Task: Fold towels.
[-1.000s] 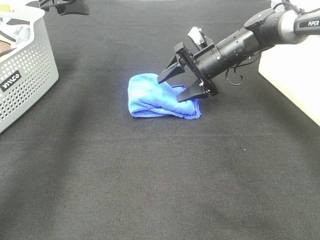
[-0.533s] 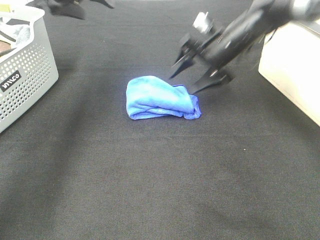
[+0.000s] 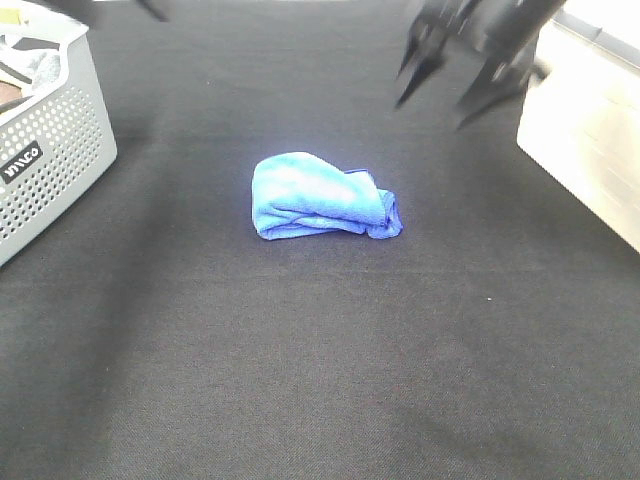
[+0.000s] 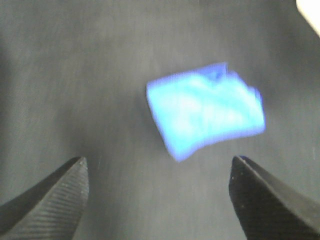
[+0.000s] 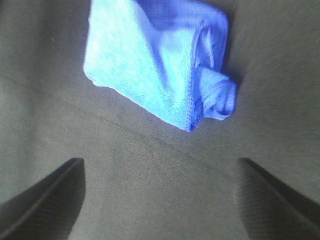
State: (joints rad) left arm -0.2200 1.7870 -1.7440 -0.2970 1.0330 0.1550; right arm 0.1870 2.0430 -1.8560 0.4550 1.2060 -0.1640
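The royal-blue towel [image 3: 320, 197] lies folded into a small bundle on the black cloth, with a bunched corner at its right end. It also shows in the left wrist view [image 4: 205, 107] and in the right wrist view [image 5: 160, 60]. My right gripper [image 3: 455, 85] is open and empty, blurred, up and to the right of the towel near the far edge. Its fingers [image 5: 45, 200] frame the towel from a distance. My left gripper [image 4: 160, 200] is open and empty, well away from the towel; in the high view it is almost out of frame at the top left.
A grey perforated basket [image 3: 50, 140] with cloths in it stands at the left edge. A pale block [image 3: 585, 140] sits at the right edge. The black cloth [image 3: 320, 360] covers the whole table.
My right gripper has let go of the towel and pulled back up and to the right. The towel is still in much the same bundle. My left arm has drawn further out of view.
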